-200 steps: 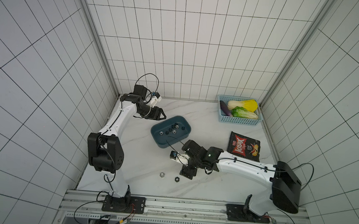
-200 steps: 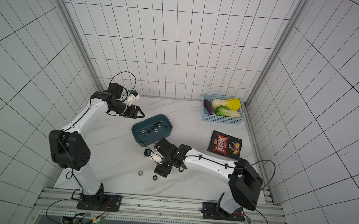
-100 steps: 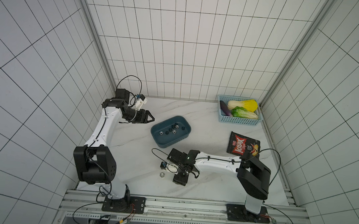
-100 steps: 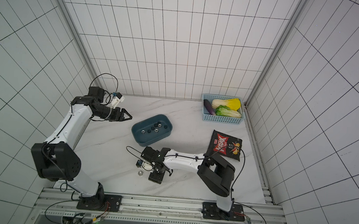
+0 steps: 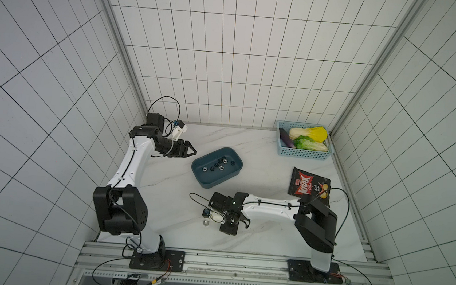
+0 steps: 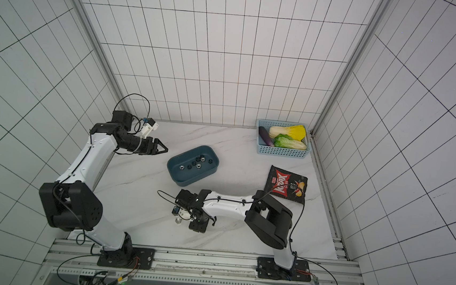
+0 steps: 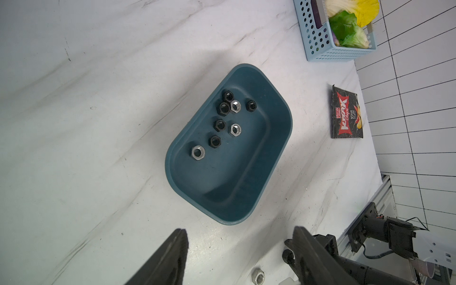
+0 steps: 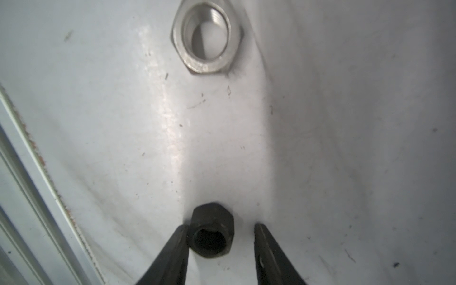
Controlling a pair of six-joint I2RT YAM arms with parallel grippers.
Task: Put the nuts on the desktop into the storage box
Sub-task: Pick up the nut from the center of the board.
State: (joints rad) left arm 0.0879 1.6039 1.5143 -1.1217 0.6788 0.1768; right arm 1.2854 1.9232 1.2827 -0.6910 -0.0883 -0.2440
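One black nut (image 8: 211,234), one silver nut (image 8: 206,37), both hexagonal.

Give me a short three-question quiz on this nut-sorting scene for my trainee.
1. How many nuts lie inside the storage box?
2. True or false: the left hand is closed on a nut.
3. Between the fingers of the right hand sits: A) a screw B) a black nut C) a coin
Key: 1) eight; 2) false, it is open and empty; 3) B.
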